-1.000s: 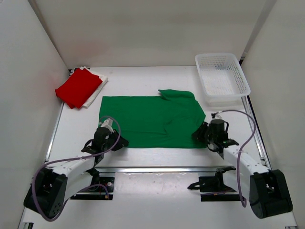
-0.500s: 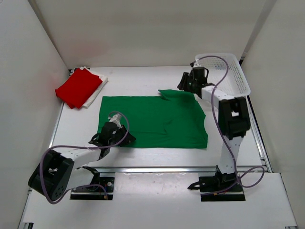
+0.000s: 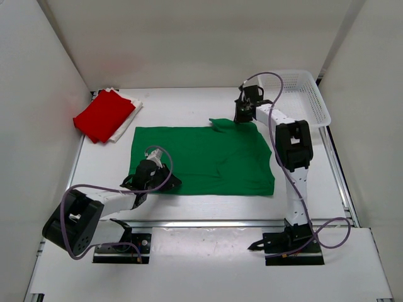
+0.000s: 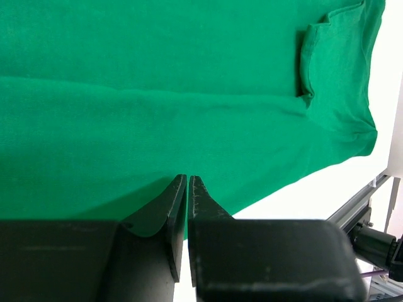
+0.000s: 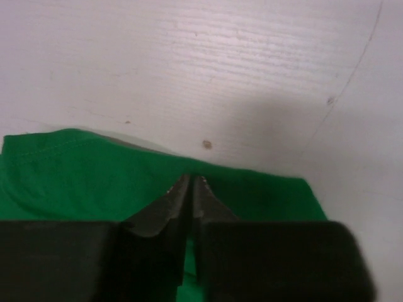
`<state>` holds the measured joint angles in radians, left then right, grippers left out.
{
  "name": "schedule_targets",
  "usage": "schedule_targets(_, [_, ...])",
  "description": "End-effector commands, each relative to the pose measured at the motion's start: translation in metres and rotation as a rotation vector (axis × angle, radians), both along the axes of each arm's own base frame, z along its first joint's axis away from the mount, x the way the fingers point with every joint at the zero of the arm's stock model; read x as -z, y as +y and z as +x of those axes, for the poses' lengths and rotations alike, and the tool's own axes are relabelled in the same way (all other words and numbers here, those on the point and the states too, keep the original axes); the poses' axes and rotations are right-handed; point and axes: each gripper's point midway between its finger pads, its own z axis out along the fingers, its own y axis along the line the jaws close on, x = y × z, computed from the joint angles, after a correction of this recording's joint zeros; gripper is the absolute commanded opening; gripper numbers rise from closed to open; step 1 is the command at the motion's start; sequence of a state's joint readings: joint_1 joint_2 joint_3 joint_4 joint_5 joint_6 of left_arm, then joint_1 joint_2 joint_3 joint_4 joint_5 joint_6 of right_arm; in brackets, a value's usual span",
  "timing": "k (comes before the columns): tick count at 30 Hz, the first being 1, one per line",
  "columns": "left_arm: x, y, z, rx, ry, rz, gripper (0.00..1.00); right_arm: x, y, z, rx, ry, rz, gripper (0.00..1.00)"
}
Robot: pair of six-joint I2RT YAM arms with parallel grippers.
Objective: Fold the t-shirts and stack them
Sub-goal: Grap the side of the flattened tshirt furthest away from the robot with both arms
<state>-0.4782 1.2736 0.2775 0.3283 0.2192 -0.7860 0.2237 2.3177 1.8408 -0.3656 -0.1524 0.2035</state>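
The green t-shirt [image 3: 201, 160] lies spread flat mid-table, with one sleeve folded over at its far right [image 3: 227, 124]. My left gripper [image 3: 165, 182] sits at the shirt's near left hem. In the left wrist view its jaws [image 4: 187, 177] are shut and empty just above the edge of the green cloth [image 4: 157, 94]. My right gripper [image 3: 241, 118] reaches to the far edge by the folded sleeve; its jaws [image 5: 191, 178] are shut with green cloth [image 5: 75, 170] between them. The red t-shirt [image 3: 104, 115] lies folded on the white t-shirt [image 3: 128, 121] at the far left.
A white lattice basket [image 3: 296, 100] stands at the far right, close beside the right arm. White walls close in the table on the left, right and back. A metal rail [image 3: 208, 222] runs along the near edge.
The right arm has swung from the shirt's near right corner to its far edge, and its jaws have closed there. The left gripper has shifted slightly right along the near hem.
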Motion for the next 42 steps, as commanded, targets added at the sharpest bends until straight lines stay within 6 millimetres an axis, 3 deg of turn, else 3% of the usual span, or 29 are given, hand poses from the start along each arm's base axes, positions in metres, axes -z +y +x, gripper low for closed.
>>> schedule_targets(1, [-0.012,-0.006,0.009,0.003,-0.043,-0.032,0.17,-0.027,0.002,-0.012,-0.008,-0.015,0.002,0.03])
schedule_targets(5, [-0.016,-0.007,0.011,0.003,-0.046,-0.041,0.17,-0.063,0.007,-0.027,-0.002,-0.094,0.019,0.0])
schedule_targets(9, [-0.021,-0.006,0.015,-0.011,-0.061,-0.047,0.17,-0.085,0.003,-0.058,0.035,-0.144,-0.023,0.0])
schedule_targets(10, [-0.022,-0.007,0.015,-0.008,-0.067,-0.052,0.17,-0.099,0.005,-0.064,0.041,-0.18,-0.021,0.0])
schedule_targets(12, [-0.023,-0.007,0.016,-0.011,-0.07,-0.053,0.17,-0.085,0.005,-0.091,0.059,-0.152,-0.011,0.0])
schedule_targets(13, [-0.022,-0.005,0.016,-0.014,-0.069,-0.052,0.16,-0.097,0.011,-0.097,0.048,-0.186,0.019,0.0])
schedule_targets(15, [-0.02,-0.005,0.014,-0.018,-0.057,-0.056,0.17,-0.068,0.01,-0.126,0.035,-0.122,0.041,0.0])
schedule_targets(16, [-0.017,-0.002,0.012,-0.018,-0.058,-0.049,0.17,-0.062,0.009,-0.131,0.031,-0.114,0.049,0.0])
schedule_targets(17, [-0.02,-0.005,0.012,-0.014,-0.061,-0.053,0.16,-0.063,0.008,-0.129,0.035,-0.123,0.056,0.0])
schedule_targets(19, [-0.022,-0.006,0.014,-0.02,-0.069,-0.051,0.16,-0.069,-0.001,-0.112,0.049,-0.154,0.072,0.13])
schedule_targets(25, [-0.021,-0.005,0.012,-0.03,-0.071,-0.046,0.16,-0.081,-0.012,-0.042,0.04,-0.185,0.015,0.4])
schedule_targets(27, [-0.022,-0.006,0.013,-0.025,-0.072,-0.052,0.17,-0.056,-0.014,-0.029,0.029,-0.123,0.002,0.43])
schedule_targets(28, [-0.019,-0.005,0.011,-0.026,-0.063,-0.052,0.17,-0.063,-0.01,-0.019,0.016,-0.146,-0.008,0.46])
schedule_targets(30, [-0.019,-0.005,0.012,-0.024,-0.06,-0.052,0.17,-0.031,-0.005,-0.019,-0.012,-0.063,-0.043,0.46])
schedule_targets(32, [-0.017,-0.003,0.014,-0.031,-0.061,-0.049,0.16,-0.028,0.004,-0.016,-0.039,-0.041,-0.038,0.46])
schedule_targets(38, [-0.015,-0.002,0.016,-0.03,-0.058,-0.047,0.17,-0.01,0.019,-0.031,-0.069,0.009,-0.047,0.45])
schedule_targets(39, [-0.014,-0.004,0.015,-0.029,-0.052,-0.049,0.16,-0.014,0.021,-0.031,-0.071,-0.004,-0.036,0.42])
schedule_targets(42, [-0.011,-0.004,0.013,-0.026,-0.044,-0.046,0.16,-0.017,0.02,-0.032,-0.06,-0.01,-0.035,0.18])
